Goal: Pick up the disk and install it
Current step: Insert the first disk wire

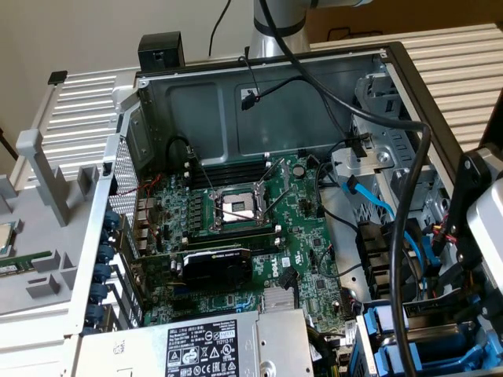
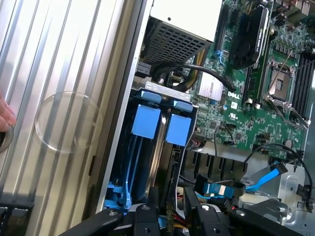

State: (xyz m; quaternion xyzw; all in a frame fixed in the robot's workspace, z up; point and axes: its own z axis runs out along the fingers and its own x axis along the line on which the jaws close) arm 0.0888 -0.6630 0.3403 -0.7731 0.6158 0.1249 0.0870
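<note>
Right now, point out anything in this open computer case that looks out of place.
The CPU socket sits bare on the motherboard, its retention levers raised and no cooler over it. A blue cable lies loose beside the drive cage, one end apparently plugged into nothing. Nothing looks spilled or broken.
</note>
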